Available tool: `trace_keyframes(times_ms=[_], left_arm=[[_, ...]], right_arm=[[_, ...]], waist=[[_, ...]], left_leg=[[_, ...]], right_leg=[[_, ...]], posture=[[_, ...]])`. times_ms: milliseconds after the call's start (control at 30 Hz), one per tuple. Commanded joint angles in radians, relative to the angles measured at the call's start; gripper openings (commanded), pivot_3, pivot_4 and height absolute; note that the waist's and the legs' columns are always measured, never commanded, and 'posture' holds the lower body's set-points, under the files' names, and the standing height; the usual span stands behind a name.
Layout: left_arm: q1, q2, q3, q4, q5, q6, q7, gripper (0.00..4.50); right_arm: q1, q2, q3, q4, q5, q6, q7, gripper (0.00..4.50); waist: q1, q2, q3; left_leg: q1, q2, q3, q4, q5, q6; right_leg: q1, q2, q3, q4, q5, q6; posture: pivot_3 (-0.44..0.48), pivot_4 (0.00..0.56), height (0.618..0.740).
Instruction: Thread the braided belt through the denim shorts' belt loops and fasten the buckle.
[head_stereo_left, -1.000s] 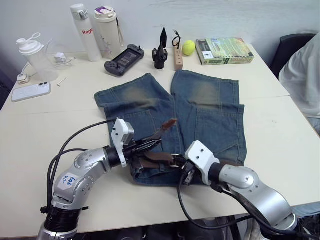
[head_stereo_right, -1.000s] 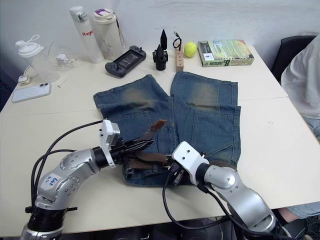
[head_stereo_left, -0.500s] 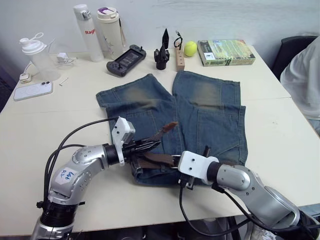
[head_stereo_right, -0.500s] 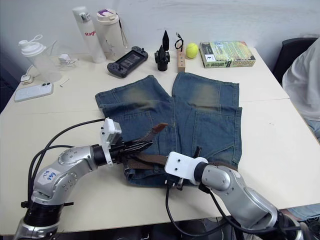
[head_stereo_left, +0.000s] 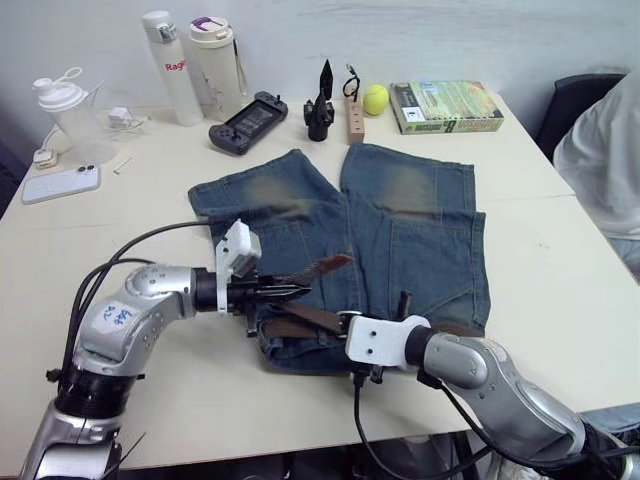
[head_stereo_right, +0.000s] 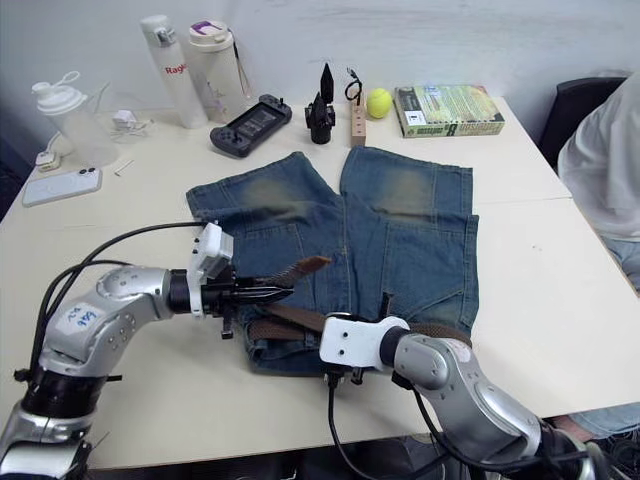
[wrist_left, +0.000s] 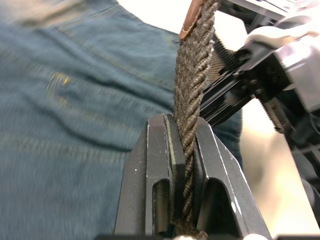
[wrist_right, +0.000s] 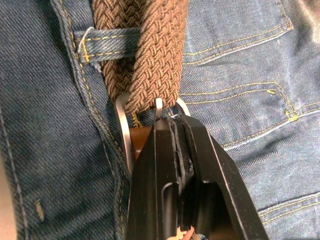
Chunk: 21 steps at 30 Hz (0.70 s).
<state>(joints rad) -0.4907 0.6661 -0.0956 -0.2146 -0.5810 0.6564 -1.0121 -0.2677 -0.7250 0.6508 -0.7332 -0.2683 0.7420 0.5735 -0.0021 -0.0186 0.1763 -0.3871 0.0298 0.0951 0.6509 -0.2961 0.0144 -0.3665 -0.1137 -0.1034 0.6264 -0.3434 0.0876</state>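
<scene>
The fastening step was judged to be in hand. At the near edge, the right gripper (wrist_right: 172, 127) was seen with its fingers pressed together against the buckle (wrist_right: 127, 140), through which the braided belt (wrist_right: 150, 55) was passed, beside one of the belt loops (wrist_right: 102, 37). The prong appeared not yet seated, though it was partly covered. To the left, the left gripper (wrist_left: 181, 150) was pinching the belt's free end. Tension and prong alignment were judged necessary next. The denim shorts (head_stereo_left: 420, 230) were laid flat, legs pointing far. The remaining loops were not discernible.
</scene>
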Motion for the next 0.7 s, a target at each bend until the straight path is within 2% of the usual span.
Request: trace_keyframes(times_ms=[33, 167, 367, 500, 700], left_arm=[[-0.112, -0.028, -0.043, 0.091, 0.048, -0.093, -0.092, 0.0], [-0.305, -0.147, -0.136, 0.311, 0.134, -0.228, -0.192, 0.0], [-0.544, -0.428, -0.215, 0.667, 0.292, -0.385, -0.121, 0.0], [-0.629, -0.572, -0.239, 0.85, 0.378, -0.494, -0.076, 0.0], [-0.681, -0.715, -0.26, 0.964, 0.433, -0.553, -0.106, 0.0]], right_arm=[[0.047, 0.001, 0.088, 0.107, 0.015, 0.056, 0.091, 0.06], [0.047, 0.007, 0.083, 0.117, 0.001, 0.043, 0.114, 0.06], [0.047, -0.001, 0.081, 0.117, -0.04, 0.012, 0.141, 0.06], [0.048, -0.014, 0.089, 0.117, -0.082, -0.019, 0.16, 0.06], [0.095, -0.087, 0.097, 0.098, -0.2, -0.131, 0.178, 0.06]], waist=[[0.0, 0.0, 0.0], [0.003, -0.003, -0.003], [0.007, -0.007, -0.005], [0.006, -0.007, -0.005], [0.026, -0.007, -0.005]], left_leg=[[0.0, 0.0, 0.0, 0.0, 0.0, 0.0], [0.0, 0.0, 0.0, 0.001, 0.0, 0.0], [0.0, -0.001, 0.001, 0.003, 0.001, 0.002], [-0.001, -0.001, 0.002, 0.002, 0.001, 0.003], [-0.002, -0.002, 0.001, 0.004, 0.001, 0.005]], right_leg=[[0.0, 0.0, 0.0, 0.0, 0.0, 0.0], [0.0, 0.003, -0.001, 0.0, 0.0, 0.0], [0.002, 0.004, -0.001, 0.0, 0.0, 0.0], [0.0, 0.003, -0.002, 0.0, 0.0, 0.001], [0.0, 0.001, -0.004, 0.001, 0.0, 0.001]], posture=[[0.0, 0.15, 0.74], [0.0, 0.15, 0.74], [0.0, 0.15, 0.74], [0.0, 0.15, 0.74], [0.0, 0.15, 0.74]])
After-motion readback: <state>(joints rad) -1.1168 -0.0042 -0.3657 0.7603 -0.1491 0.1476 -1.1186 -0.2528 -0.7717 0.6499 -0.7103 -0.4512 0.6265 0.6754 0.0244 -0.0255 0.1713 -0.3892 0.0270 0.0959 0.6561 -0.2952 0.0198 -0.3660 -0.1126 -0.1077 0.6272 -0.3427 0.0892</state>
